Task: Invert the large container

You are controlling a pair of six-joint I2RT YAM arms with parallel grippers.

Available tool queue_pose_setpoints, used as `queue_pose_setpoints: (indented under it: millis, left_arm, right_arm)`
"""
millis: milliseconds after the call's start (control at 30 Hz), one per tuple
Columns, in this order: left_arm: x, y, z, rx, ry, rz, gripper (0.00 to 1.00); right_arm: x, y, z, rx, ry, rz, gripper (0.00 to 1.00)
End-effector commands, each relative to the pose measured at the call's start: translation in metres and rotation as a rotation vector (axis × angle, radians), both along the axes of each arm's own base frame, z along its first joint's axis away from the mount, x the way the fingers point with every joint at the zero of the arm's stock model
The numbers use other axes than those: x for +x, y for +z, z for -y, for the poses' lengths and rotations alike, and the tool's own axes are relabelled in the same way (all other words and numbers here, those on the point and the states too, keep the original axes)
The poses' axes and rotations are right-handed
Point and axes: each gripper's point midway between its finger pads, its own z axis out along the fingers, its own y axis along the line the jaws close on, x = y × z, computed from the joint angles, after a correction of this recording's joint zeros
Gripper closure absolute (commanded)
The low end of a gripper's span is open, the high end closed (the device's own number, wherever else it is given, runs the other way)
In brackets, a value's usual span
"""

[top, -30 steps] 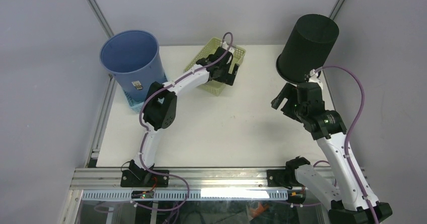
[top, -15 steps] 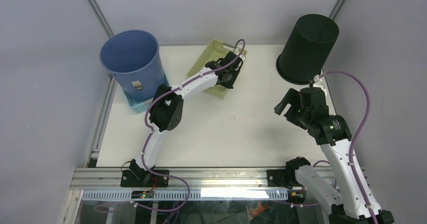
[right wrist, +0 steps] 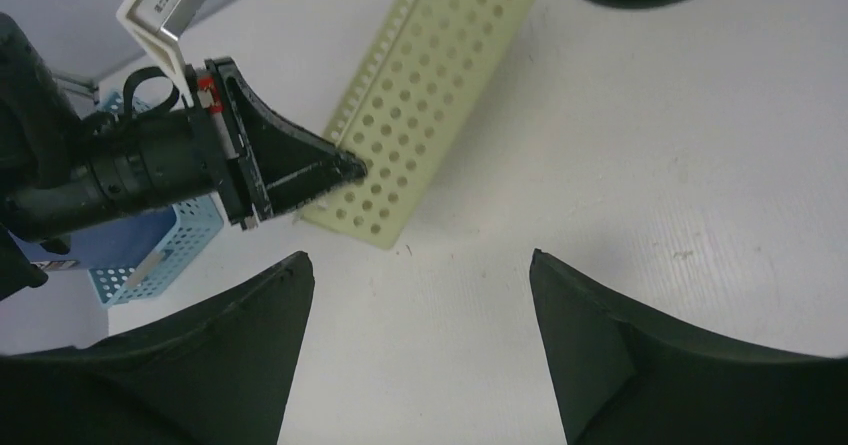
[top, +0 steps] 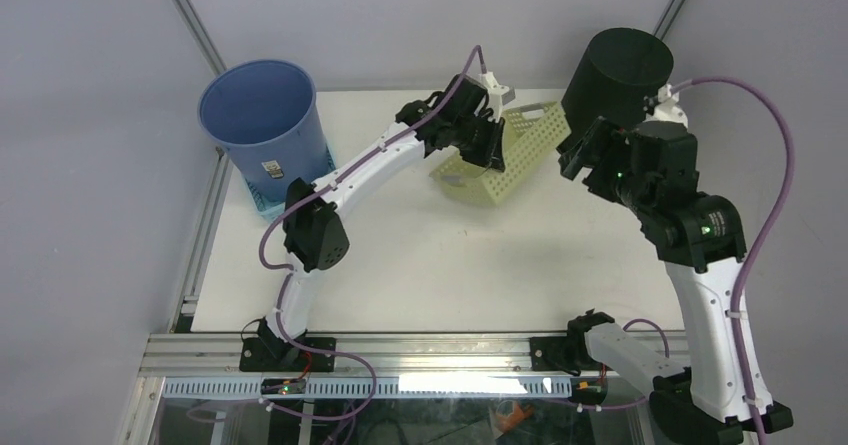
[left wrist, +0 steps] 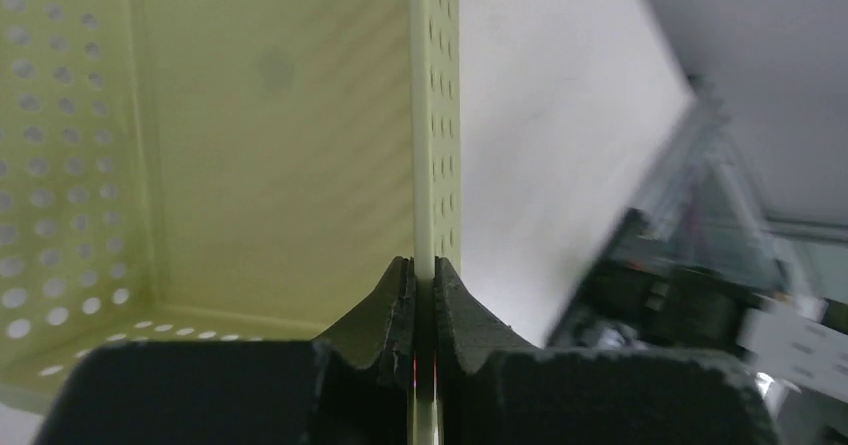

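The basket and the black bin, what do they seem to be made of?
The basket is probably moulded plastic, pale green and smooth: thin walls with regular rows of round holes. The bin is likely plastic too, matte black without reflections, but I cannot be sure.

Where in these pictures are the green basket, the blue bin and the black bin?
green basket [top: 515,153]: top external view, on its perforated side wall.
blue bin [top: 295,153]: top external view, on its outer wall.
black bin [top: 602,87]: top external view, on its side wall.
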Motion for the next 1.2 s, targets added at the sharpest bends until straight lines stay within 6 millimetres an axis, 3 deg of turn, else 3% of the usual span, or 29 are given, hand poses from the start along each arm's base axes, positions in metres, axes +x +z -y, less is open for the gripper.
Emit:
queue_pose_setpoints:
  millis: [0,167,200,333,767,1000,1167]
  left_arm:
    - [-0.075,0.129,0.025,-0.420,-0.212,-0.182,1.00]
    - [-0.117,0.158,0.024,-0.689,-0.249,-0.471,1.00]
    - [-0.121,0.168,0.022,-0.769,-0.271,-0.486,1.00]
    - [-0.136,0.170,0.009,-0.974,-0.275,-0.677,1.00]
    - [-0.130,0.078,0.001,-0.974,-0.153,-0.847,1.00]
    - [-0.112,0.030,-0.019,-0.930,-0.067,-0.830,1.00]
    - [-0.089,-0.016,-0.039,-0.822,0.018,-0.783,1.00]
  right_arm:
    - [0.001,0.053,0.012,-0.074,0.014,0.148,0.17]
    - [-0.006,0.071,0.018,-0.071,-0.008,0.193,0.17]
    - [-0.007,0.068,0.019,-0.073,-0.014,0.188,0.17]
    - [-0.012,0.052,0.022,-0.073,-0.030,0.159,0.17]
    - [-0.008,0.016,0.013,-0.046,-0.016,0.076,0.17]
    - [-0.023,-0.064,0.001,0.009,0.006,-0.121,0.17]
    - [-0.027,-0.098,-0.030,0.142,0.082,-0.220,0.19]
